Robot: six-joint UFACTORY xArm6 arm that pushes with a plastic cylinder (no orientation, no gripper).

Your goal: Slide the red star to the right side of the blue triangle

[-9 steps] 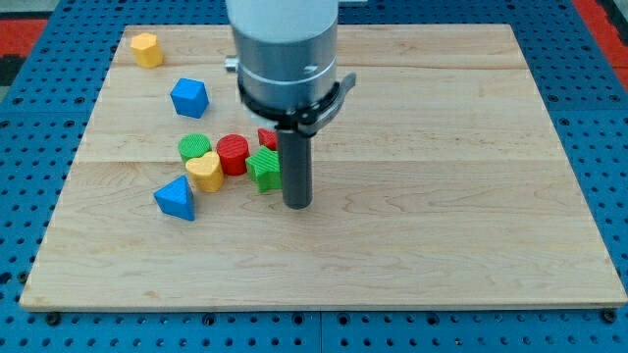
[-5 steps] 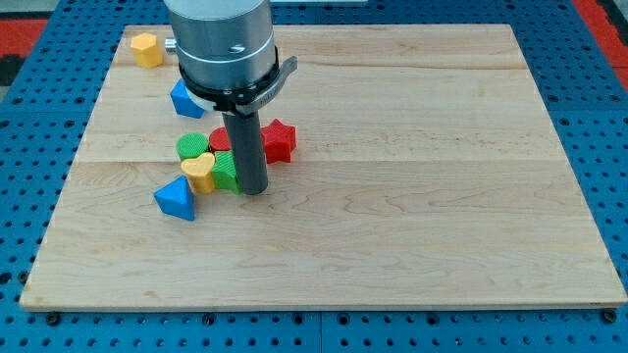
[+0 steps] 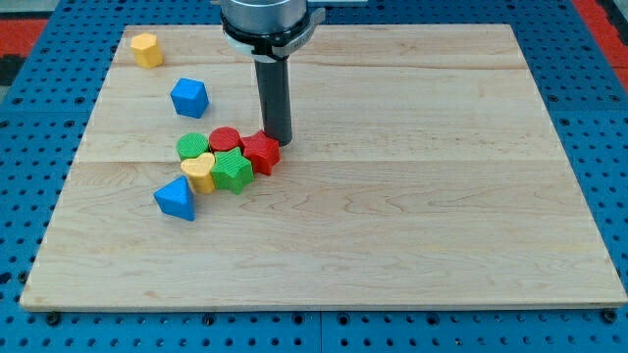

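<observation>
The red star (image 3: 261,154) lies left of the board's centre, at the right end of a tight cluster of blocks. My tip (image 3: 277,143) is right against the star's upper right side. The blue triangle (image 3: 177,198) lies right against the cluster, below and to its left, well left of the star. The rod comes down from the view's top.
The cluster holds a red cylinder (image 3: 226,139), a green cylinder (image 3: 192,147), a yellow heart (image 3: 199,171) and a green block (image 3: 233,170) touching the star. A blue cube (image 3: 189,97) and a yellow block (image 3: 146,49) lie at the upper left of the wooden board (image 3: 442,196).
My tip moved from the cluster's lower side up and around to the star's upper right. The red star has shifted down and left against the green block.
</observation>
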